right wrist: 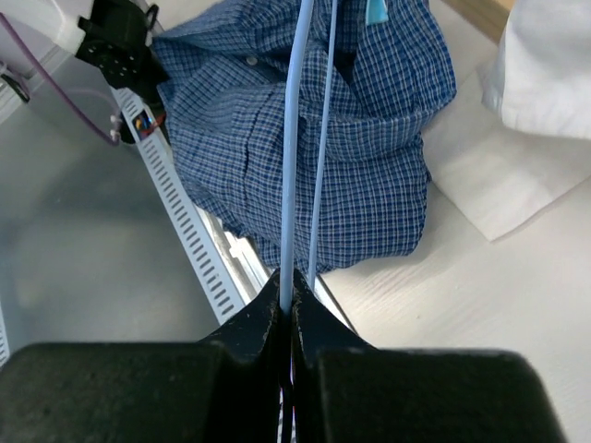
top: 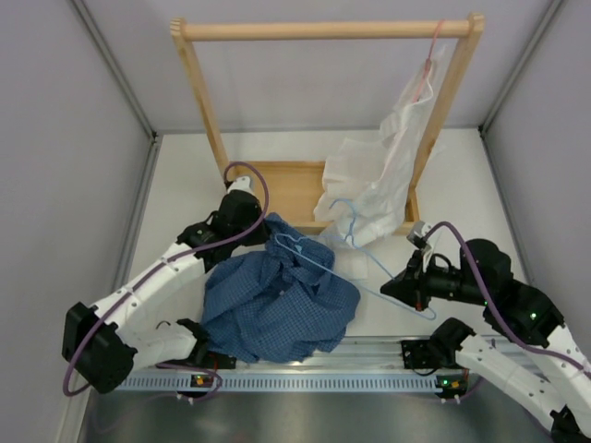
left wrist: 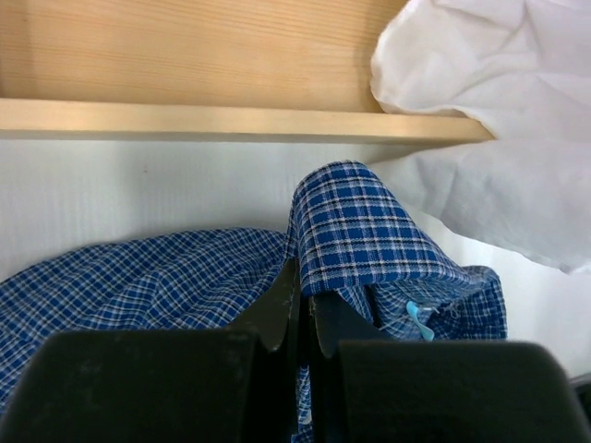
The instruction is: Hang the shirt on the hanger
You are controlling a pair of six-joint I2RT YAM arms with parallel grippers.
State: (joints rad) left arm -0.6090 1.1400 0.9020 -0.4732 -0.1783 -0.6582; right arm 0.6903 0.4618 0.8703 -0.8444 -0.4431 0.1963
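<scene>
The dark blue checked shirt (top: 277, 300) lies crumpled on the table between the arms. My left gripper (top: 259, 224) is shut on the shirt's collar (left wrist: 355, 231) at the far edge of the heap, near the wooden base. The light blue wire hanger (top: 365, 272) stretches from the shirt's top towards the right; its hook (top: 343, 220) lies by the white cloth. My right gripper (top: 399, 284) is shut on the hanger's wire (right wrist: 294, 166) at its right end. In the right wrist view the wire runs over the shirt (right wrist: 351, 157).
A wooden rack (top: 323, 29) stands at the back with a board base (top: 282, 189). A white shirt (top: 388, 157) hangs from it on a thin pink hanger (top: 427, 65) and drapes onto the base. A slotted rail (top: 305, 378) runs along the near edge.
</scene>
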